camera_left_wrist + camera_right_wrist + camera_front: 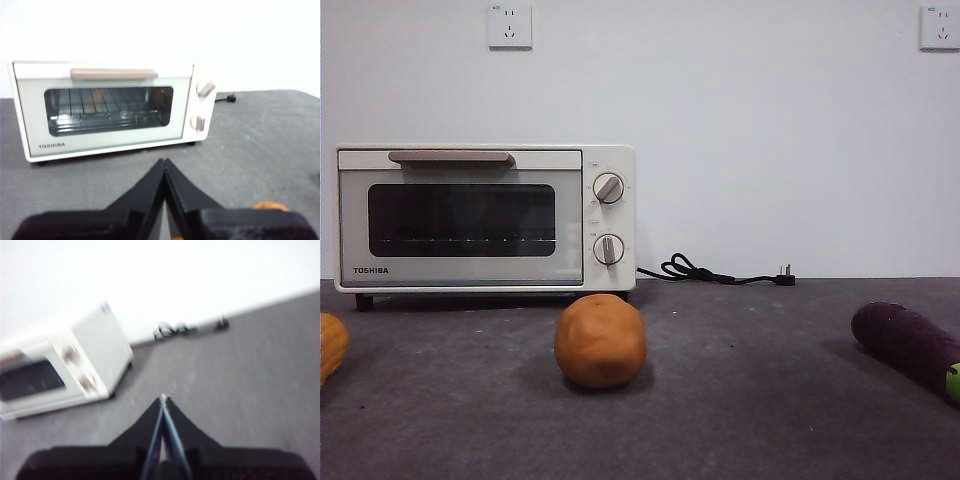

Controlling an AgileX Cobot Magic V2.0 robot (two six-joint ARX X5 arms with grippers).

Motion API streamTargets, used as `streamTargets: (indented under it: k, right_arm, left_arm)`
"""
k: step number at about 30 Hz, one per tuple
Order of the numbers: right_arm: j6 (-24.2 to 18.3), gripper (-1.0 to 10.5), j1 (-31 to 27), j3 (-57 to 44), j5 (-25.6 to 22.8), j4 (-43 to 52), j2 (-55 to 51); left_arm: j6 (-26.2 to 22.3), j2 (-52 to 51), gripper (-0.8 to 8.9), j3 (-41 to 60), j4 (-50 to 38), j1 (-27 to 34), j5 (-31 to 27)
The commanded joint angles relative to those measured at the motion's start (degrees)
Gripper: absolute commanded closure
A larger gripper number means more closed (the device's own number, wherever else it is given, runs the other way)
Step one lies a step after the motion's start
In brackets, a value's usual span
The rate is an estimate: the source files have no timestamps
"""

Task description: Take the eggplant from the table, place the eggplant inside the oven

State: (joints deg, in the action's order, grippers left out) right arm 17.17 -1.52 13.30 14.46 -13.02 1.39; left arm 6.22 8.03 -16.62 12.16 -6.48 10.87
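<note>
The dark purple eggplant lies on the grey table at the far right of the front view, its green stem cap at the picture's edge. The cream-white oven stands at the back left with its glass door closed. My left gripper is shut and empty, hanging above the table and facing the oven. Also shut and empty, my right gripper is over bare table, with the oven off to one side in a blurred picture. The left wrist view shows just the tip of the eggplant.
A round orange-brown lump sits in front of the oven, near the middle. Another orange thing shows at the left edge. A black power cord and plug lie by the wall. Two wall sockets are up high.
</note>
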Motion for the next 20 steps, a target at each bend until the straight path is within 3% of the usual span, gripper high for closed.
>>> streamTargets:
  k: [1,13,20]
  right_arm:
    - [0.6,9.6,0.0,5.0,0.1,-0.9,2.2]
    - [-11.2,9.6,0.0,32.7,0.1,-20.1,21.3]
    - [-12.8,9.6,0.0,48.4,0.3,-28.8,32.0]
  left_arm:
    - [1.3,2.5,8.19,-3.4,0.7,0.2,1.2]
    - [-1.1,18.1,8.19,-25.2,10.1,0.2,6.5]
    - [-6.5,26.6,8.19,-41.6,20.0,0.2,9.1]
